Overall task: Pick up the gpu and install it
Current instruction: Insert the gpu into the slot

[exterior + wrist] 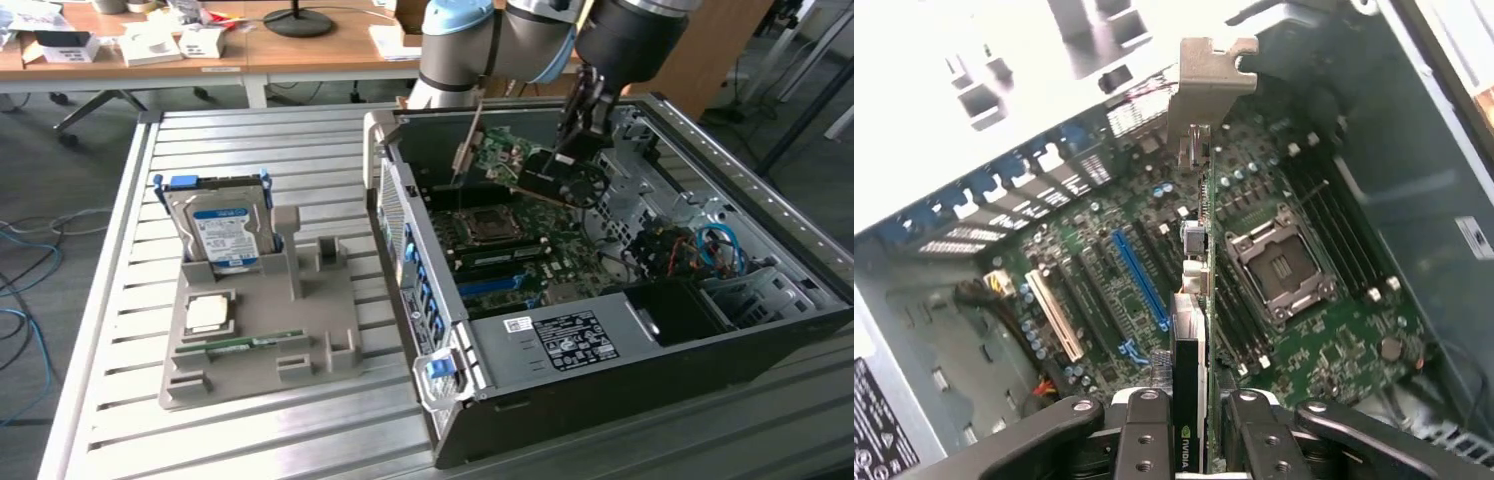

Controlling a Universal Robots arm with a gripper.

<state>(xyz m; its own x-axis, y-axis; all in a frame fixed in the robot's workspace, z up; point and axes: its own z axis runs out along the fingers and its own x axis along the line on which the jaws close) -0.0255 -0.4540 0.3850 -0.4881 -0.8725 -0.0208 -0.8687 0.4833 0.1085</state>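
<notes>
Exterior view: the claw (pixel 567 152) hangs over the open computer case (pixel 574 345), a dark sheet-metal box lying on its side on a ribbed metal table (pixel 200 150). Its black fingers are clamped on the gpu (pixel 534 172), a thin flat card with a green board, a dark round fan and a silver end bracket. The card is held tilted over the green motherboard (pixel 514 268), at about one o'clock from the square CPU socket (pixel 483 225). At nine o'clock from the case sits a grey moulded holder (pixel 287 330) carrying a blue-labelled silver hard drive (pixel 224 230). In the wrist view the claw (pixel 1189 425) pinches the gpu (pixel 1192 340) edge-on between matte pads (pixel 1144 432), jaws only narrowly apart, with a long blue slot (pixel 1139 280) beside the card.
</notes>
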